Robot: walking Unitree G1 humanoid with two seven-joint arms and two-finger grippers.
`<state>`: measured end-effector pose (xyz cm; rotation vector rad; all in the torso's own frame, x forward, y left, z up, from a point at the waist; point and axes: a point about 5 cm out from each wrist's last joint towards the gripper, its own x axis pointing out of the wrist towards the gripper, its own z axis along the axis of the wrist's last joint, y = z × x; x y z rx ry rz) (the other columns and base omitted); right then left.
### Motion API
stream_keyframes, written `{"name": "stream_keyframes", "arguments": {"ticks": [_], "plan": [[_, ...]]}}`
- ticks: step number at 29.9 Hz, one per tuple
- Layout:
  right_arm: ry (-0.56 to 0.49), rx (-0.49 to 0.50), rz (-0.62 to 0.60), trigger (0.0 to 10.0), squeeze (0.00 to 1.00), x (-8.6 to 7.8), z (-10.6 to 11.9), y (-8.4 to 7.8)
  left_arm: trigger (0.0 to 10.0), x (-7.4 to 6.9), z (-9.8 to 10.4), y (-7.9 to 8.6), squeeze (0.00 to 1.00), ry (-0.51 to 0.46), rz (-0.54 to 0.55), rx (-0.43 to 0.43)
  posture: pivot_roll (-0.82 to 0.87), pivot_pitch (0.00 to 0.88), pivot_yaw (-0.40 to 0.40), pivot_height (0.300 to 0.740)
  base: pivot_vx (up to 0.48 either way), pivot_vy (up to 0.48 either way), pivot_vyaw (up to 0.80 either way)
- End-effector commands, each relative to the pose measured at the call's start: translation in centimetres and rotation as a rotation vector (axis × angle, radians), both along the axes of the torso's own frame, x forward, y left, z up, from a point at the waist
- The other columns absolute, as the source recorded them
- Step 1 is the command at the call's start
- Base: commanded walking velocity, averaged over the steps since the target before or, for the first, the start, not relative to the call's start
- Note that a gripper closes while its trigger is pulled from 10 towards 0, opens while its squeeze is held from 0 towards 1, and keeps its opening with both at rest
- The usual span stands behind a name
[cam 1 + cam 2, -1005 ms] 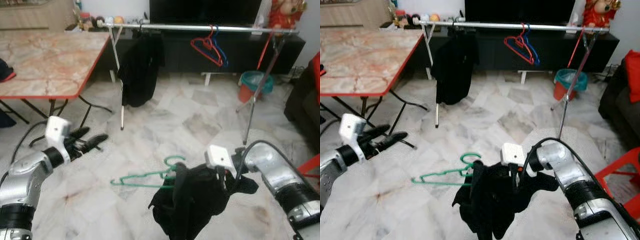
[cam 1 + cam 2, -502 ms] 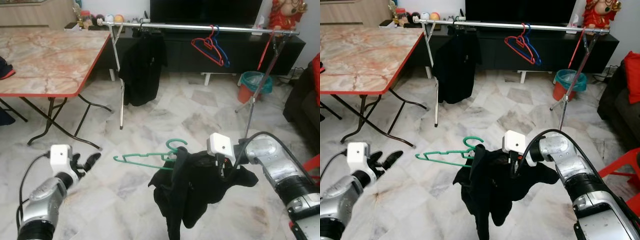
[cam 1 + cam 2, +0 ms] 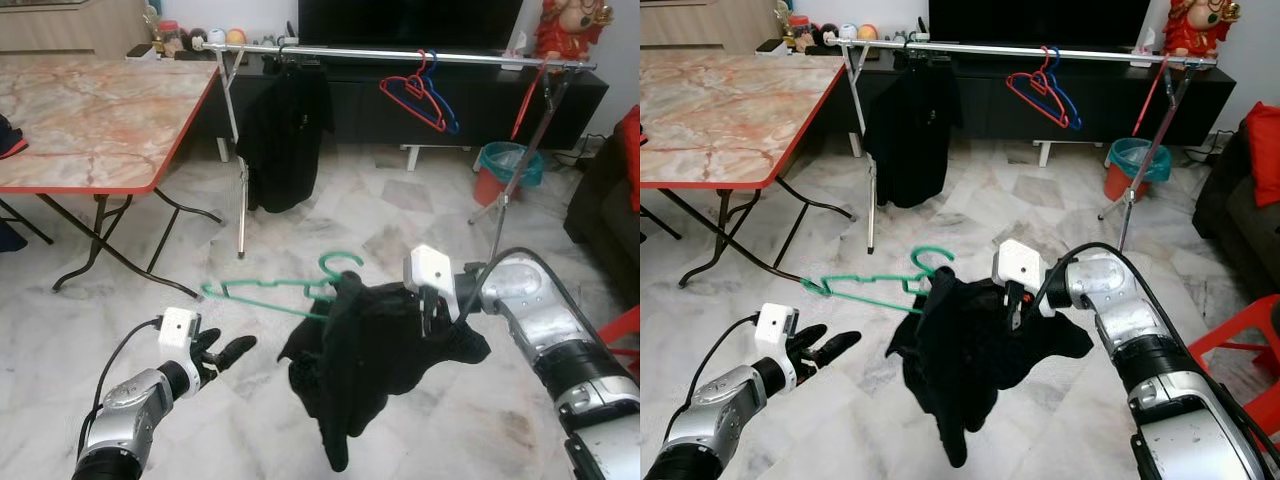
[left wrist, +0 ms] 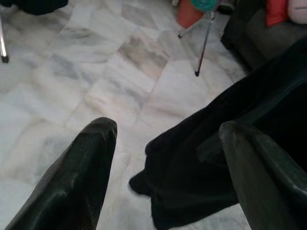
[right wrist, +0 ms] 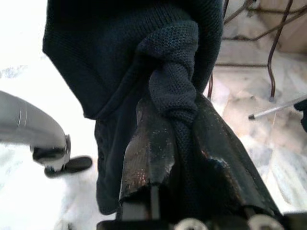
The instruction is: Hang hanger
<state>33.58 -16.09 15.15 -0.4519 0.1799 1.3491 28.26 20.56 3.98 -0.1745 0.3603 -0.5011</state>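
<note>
A green hanger (image 3: pixel 270 289) carries a black garment (image 3: pixel 360 350) that droops from its right half, held up above the floor. My right gripper (image 3: pixel 428 310) is shut on a bunched fold of that garment (image 5: pixel 175 81). My left gripper (image 3: pixel 225 352) is low at the left, open and holding nothing, its fingers (image 4: pixel 79 167) apart and pointing toward the hanging cloth (image 4: pixel 230 143). The silver clothes rail (image 3: pixel 400 55) stands at the back with a black garment (image 3: pixel 285 125) and red and blue hangers (image 3: pixel 420 92) on it.
A marble-topped folding table (image 3: pixel 90 110) with a red edge stands at the left. A teal and orange bin (image 3: pixel 505 170) sits behind the rail's right leg (image 3: pixel 515 180). A dark sofa (image 3: pixel 610 200) and a red chair (image 3: pixel 1240 340) are at the right.
My right gripper has carried the hanger and garment up and to the left. My left arm has swung in toward the garment and down.
</note>
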Motion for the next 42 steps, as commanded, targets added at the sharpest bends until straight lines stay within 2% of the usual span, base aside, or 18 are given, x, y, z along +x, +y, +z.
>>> {"name": "stream_keyframes", "arguments": {"ticks": [1,9,10,11,15,19,22,25,28,29,35,42], "plan": [[-0.067,0.047,0.023,0.0,0.0,0.6,2.1,0.6,10.0,0.3,0.5,-0.4,0.0,-0.029,-0.028,0.006,-0.05,0.0,-0.014,0.74,0.0,0.0,0.0],[-0.051,0.071,0.053,0.0,0.0,0.6,2.6,1.3,10.0,0.4,0.7,-1.1,0.0,-0.061,-0.039,-0.016,-0.05,0.0,-0.019,0.74,0.0,0.0,0.0],[-0.047,0.073,0.059,0.0,0.0,0.5,2.6,1.4,10.0,0.4,0.7,-1.2,0.29,-0.064,-0.047,-0.03,-0.05,0.0,-0.02,0.74,0.0,0.0,0.0],[-0.044,0.072,0.067,0.0,0.0,0.4,2.6,1.5,10.0,0.3,0.9,-1.5,1.0,-0.078,-0.068,-0.044,-0.05,0.0,-0.02,0.74,0.0,0.0,0.0],[-0.039,0.068,0.075,0.0,0.0,0.4,2.5,1.5,10.0,0.2,0.9,-1.9,1.0,-0.094,-0.098,-0.024,-0.05,0.0,-0.02,0.74,0.0,0.0,0.0],[-0.035,0.061,0.082,0.0,0.0,0.4,2.4,1.6,10.0,0.0,1.0,-2.2,1.0,-0.091,-0.141,-0.062,-0.05,0.0,-0.02,0.74,0.0,0.0,0.0],[-0.034,0.055,0.081,0.0,0.0,0.4,2.4,1.5,10.0,-0.4,0.8,-2.4,1.0,-0.083,-0.196,-0.024,-0.05,0.0,-0.019,0.74,0.0,0.0,0.0],[-0.032,0.053,0.082,0.0,0.0,0.4,2.4,1.5,10.0,-0.7,0.4,-2.4,1.0,-0.08,-0.243,0.06,-0.05,0.0,-0.019,0.74,0.0,0.0,0.0],[-0.025,0.044,0.096,0.0,0.0,0.3,2.2,1.4,10.0,-0.9,-0.3,-2.2,1.0,-0.078,-0.278,0.185,-0.05,0.0,-0.021,0.74,0.0,0.0,0.0],[-0.024,0.043,0.097,0.0,0.0,0.3,2.2,1.4,10.0,-0.8,-0.2,-2.1,0.02,-0.09,-0.272,0.204,-0.05,0.0,-0.021,0.74,0.0,0.0,0.0],[-0.009,0.042,0.134,0.0,0.0,-0.1,2.1,1.6,10.0,-0.3,0.0,-2.1,0.0,-0.127,-0.221,0.222,-0.05,0.0,-0.02,0.74,0.0,0.0,0.0],[0.005,0.028,0.159,0.0,0.0,-0.5,1.6,1.5,10.0,-0.6,-0.2,-2.6,0.0,-0.122,-0.263,0.176,-0.05,0.0,-0.021,0.74,0.0,0.0,0.0]]}}
